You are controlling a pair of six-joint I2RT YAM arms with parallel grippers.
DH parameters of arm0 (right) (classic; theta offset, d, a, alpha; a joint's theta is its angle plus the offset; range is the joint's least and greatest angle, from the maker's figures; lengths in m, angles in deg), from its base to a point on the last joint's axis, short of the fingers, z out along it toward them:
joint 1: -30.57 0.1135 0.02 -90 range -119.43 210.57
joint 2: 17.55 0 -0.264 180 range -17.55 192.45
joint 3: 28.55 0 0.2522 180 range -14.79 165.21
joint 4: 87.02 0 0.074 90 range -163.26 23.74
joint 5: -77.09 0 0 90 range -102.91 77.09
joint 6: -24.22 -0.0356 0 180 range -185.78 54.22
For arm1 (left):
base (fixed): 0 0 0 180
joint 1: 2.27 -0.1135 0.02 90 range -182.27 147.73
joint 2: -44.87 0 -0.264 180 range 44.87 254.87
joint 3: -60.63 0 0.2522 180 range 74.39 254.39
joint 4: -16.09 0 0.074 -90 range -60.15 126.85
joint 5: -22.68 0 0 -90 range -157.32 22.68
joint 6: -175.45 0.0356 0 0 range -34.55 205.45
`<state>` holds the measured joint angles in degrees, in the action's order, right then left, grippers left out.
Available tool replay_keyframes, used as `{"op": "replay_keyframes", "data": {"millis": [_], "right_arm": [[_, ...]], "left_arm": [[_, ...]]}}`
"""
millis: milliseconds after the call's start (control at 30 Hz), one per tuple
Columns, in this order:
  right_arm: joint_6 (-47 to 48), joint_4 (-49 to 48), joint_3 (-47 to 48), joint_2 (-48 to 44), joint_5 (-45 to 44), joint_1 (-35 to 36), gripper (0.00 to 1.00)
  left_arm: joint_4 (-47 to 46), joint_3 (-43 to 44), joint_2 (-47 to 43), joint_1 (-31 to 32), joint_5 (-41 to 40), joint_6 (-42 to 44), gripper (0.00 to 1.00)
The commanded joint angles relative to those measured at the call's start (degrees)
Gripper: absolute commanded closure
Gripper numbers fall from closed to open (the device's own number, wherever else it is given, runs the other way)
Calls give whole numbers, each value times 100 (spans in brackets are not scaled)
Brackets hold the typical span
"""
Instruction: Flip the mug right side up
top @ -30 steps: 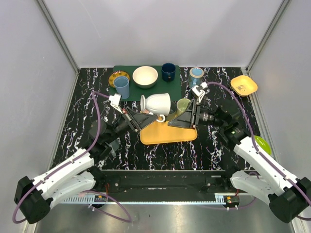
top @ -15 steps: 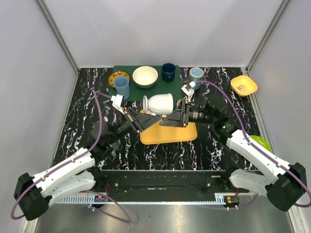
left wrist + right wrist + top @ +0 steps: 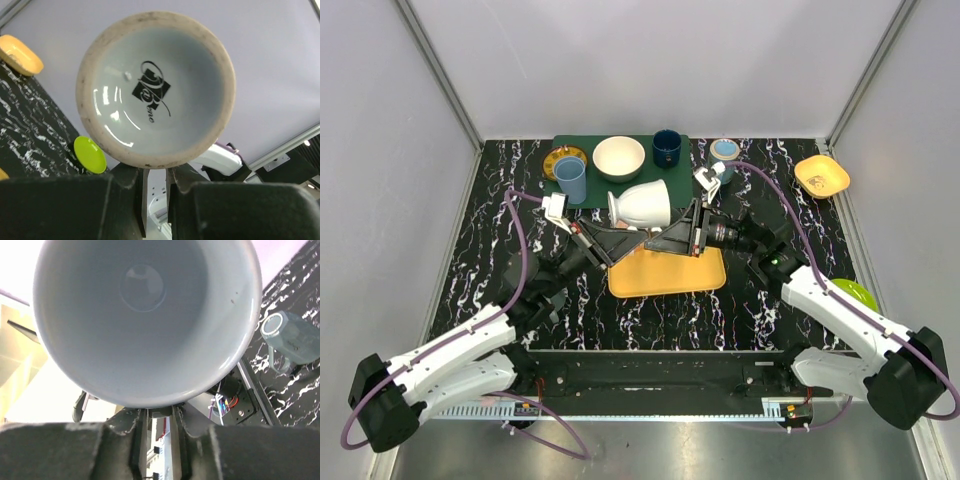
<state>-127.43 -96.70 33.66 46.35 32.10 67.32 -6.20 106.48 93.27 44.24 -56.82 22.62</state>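
The white mug [image 3: 642, 205] hangs on its side above the yellow tray [image 3: 670, 272], its mouth to the right. My left gripper [image 3: 618, 233] comes in from the left and is shut on the mug at its lower edge. The left wrist view fills with the mug's foot [image 3: 155, 90] and its printed logo, just above the left gripper [image 3: 155, 172]. My right gripper [image 3: 667, 238] reaches in from the right, shut under the rim. In the right wrist view the mug's hollow inside [image 3: 145, 315] faces the camera over the right gripper [image 3: 160, 412]. The handle is hidden.
Behind the mug a green mat [image 3: 685, 180] carries a cream bowl [image 3: 619, 157], a dark blue cup [image 3: 667, 147], a blue tumbler [image 3: 570, 180] and a small plate [image 3: 560, 156]. A light blue mug [image 3: 724, 151], a yellow bowl [image 3: 822, 176] and a green dish [image 3: 857, 294] lie to the right.
My right gripper has moved left to the mug and closed under its rim. The mug has shifted slightly back and up between the two grippers. The left gripper has kept its hold.
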Motion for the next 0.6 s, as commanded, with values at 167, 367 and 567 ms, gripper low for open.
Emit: {"op": "replay_keyframes", "data": {"millis": [167, 367, 567], "right_arm": [[-182, -901, -46, -43, -379, 60, 100], [539, 75, 24, -466, -687, 69, 100], [803, 489, 7, -808, -740, 69, 100]], "left_arm": [[-570, 69, -190, 237, 444, 148, 100], [-201, -72, -524, 237, 154, 385, 65], [107, -195, -788, 228, -180, 508, 27]]}}
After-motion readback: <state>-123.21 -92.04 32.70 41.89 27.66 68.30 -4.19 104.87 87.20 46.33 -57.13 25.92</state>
